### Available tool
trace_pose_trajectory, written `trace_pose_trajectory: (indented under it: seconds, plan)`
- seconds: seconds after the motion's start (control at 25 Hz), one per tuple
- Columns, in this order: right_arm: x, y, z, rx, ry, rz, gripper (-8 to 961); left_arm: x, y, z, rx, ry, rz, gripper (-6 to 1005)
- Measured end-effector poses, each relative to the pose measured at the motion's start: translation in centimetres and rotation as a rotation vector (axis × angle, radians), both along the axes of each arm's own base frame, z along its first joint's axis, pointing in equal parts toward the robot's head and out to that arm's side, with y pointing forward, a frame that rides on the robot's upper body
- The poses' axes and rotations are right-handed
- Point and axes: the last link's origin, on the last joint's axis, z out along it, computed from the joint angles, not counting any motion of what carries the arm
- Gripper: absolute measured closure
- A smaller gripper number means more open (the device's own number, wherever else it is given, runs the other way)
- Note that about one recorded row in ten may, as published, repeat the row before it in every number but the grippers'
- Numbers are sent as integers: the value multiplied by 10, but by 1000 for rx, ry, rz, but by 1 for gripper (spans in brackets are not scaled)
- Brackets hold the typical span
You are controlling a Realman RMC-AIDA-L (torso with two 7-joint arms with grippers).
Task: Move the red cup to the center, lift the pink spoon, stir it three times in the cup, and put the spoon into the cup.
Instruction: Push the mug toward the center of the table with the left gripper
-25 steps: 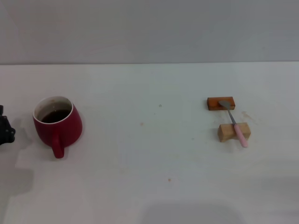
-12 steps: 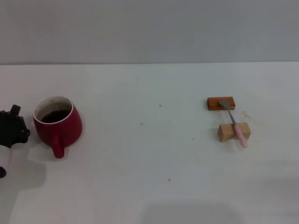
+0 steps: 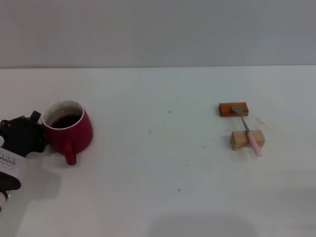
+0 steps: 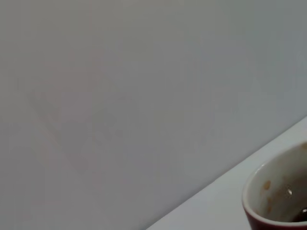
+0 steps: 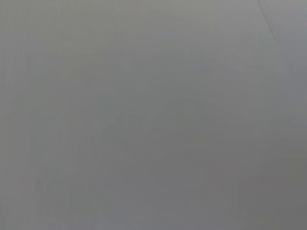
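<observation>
Red cup (image 3: 67,129) shifted rightward, left tool (image 3: 22,136) against it, grip indiscernible, right tool unseen

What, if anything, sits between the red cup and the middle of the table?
Nothing visible does. The red cup stands at the table's left with the left gripper against its outer side; the white table between it and the center is bare.

White table (image 3: 163,187) fills foreground, few small specks; plain grey wall (image 3: 158,29) behind; light soft, even
</observation>
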Motion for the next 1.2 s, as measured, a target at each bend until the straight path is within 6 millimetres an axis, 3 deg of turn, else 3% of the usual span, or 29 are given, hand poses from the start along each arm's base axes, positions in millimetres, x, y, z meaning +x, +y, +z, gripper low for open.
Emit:
trace_pose_trajectory:
  seconds: [0.44, 1.2]
  plan:
    - [-1, -1, -2, -13, -1, 5, 212, 10, 2, -11, -58, 18, -50, 996]
    - [-1, -5, -3, -17, -5, 9, 212, 44, 6, -38, -168, 2, -181, 992]
